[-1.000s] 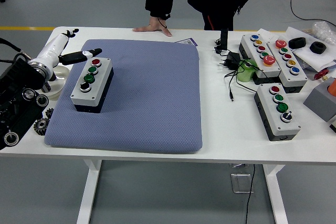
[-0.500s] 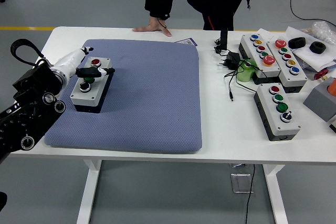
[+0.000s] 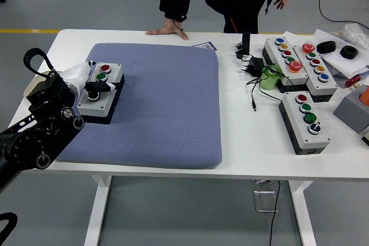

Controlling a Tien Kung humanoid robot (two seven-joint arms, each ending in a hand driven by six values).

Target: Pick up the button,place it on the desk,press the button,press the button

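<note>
The left arm has swung further in from the left edge since a moment ago, and its bulk now covers the near left corner of the blue mat [image 3: 167, 108]. The left hand [image 3: 91, 82] sits over the button box [image 3: 101, 91], black fingers [image 3: 106, 85] stretched across the middle of the box top, about where the lower green button was showing before; whether a fingertip is pressing down I cannot tell. The fingers lie flat on top of the box, not wrapped round it. The box itself lies at the left side of the mat, its red button [image 3: 105, 68] and upper green button [image 3: 101, 76] still uncovered at the far end, and it seems not to have shifted. Across the white table [image 3: 248, 136], to the right of the mat, stand more button boxes: one nearer the front edge [image 3: 305, 120] and two side by side behind it [image 3: 300, 61], with a black plug and cable [image 3: 253, 73] just beside them. A person leans at the far side, one hand [image 3: 168, 31] flat on the table edge.
</note>
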